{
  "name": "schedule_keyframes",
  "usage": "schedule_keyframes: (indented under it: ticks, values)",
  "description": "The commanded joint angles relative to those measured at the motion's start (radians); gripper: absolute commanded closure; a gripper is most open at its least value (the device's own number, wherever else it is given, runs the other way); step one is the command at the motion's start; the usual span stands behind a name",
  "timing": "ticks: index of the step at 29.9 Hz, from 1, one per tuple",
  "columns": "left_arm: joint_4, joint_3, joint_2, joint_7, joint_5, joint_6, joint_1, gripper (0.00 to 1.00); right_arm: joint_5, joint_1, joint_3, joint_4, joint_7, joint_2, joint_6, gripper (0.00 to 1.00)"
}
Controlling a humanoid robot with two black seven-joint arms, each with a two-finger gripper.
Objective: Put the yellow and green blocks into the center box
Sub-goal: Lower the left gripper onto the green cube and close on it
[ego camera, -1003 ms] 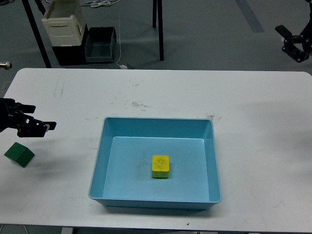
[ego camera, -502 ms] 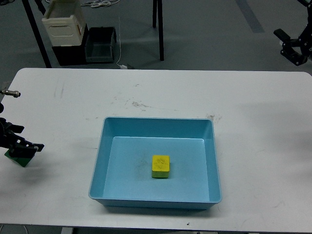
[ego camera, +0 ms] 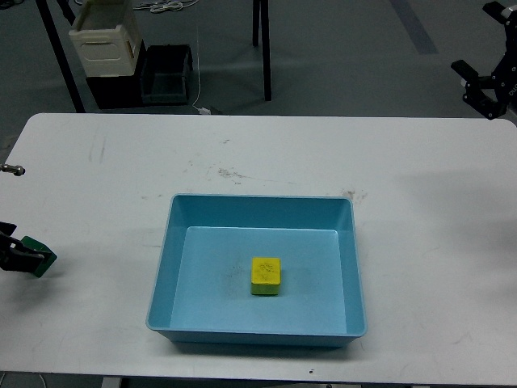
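Left hand (ego camera: 11,252): at the left edge of the view, low over the worktop (ego camera: 266,162); only a small dark part shows, lying against the green block (ego camera: 37,257). Whether its fingers are spread or closed on the block cannot be told.

Green block: immediately right of the left hand, touching it, resting near the worktop's left edge, outside the box and well apart from it.

Blue box (ego camera: 257,330): open-topped, rectangular, to the right of the left hand, in the middle of the worktop, nearer the front edge.

Yellow block (ego camera: 266,276): inside the blue box, on its floor, roughly central, clear of all four walls; far right of the left hand.

Right hand (ego camera: 483,85): upper right corner of the view, beyond the worktop's far right corner, raised over the floor. Its dark fingers show apart, with nothing between them. Well apart from the box and both blocks.

Worktop: white, with grey scuff marks beyond the box's far wall.

Background, beyond the worktop and far from both hands: cream crate (ego camera: 105,36) stacked on a dark bin (ego camera: 166,74), upper left; black table legs (ego camera: 261,44) on grey floor.
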Motion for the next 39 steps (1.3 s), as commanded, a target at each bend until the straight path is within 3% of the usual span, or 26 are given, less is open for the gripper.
schedule_keyframes:
  ticks: [1,15,21,22,23,27,32,37,39]
  values:
    - [0.040,0.013,-0.026,0.000,0.000,0.007,0.001,0.01,0.000,-0.006,0.000,0.001,0.000,0.000,0.000,0.00]
    - [0.061,0.019,-0.063,0.000,-0.007,0.021,0.007,0.04,0.000,-0.009,0.000,-0.001,0.000,0.000,0.000,0.00]
    - [0.067,0.020,-0.077,0.000,-0.007,0.045,0.017,0.13,0.000,-0.014,0.001,-0.001,0.000,0.000,-0.001,0.00]
    - [0.067,0.020,-0.077,0.000,-0.007,0.045,0.019,0.17,0.000,-0.015,0.001,-0.001,0.000,0.000,-0.001,0.00]
    - [0.067,0.020,-0.075,0.000,-0.007,0.045,0.019,0.27,0.000,-0.015,0.001,0.001,0.000,0.000,-0.001,0.00]
    - [0.084,0.020,-0.078,0.000,-0.007,0.045,0.021,0.30,0.000,-0.018,0.001,0.001,0.000,0.000,-0.001,0.00]
    - [0.095,0.020,-0.077,0.000,-0.007,0.053,0.033,0.26,0.000,-0.020,0.001,0.001,0.000,0.000,-0.001,0.00]
    - [0.101,0.019,-0.074,0.000,-0.008,0.051,0.033,0.08,0.000,-0.020,0.001,0.001,0.000,0.000,-0.001,0.00]
    - [0.103,0.019,-0.074,0.000,-0.016,0.053,0.033,0.06,0.000,-0.020,0.001,0.001,0.000,0.000,-0.003,0.00]
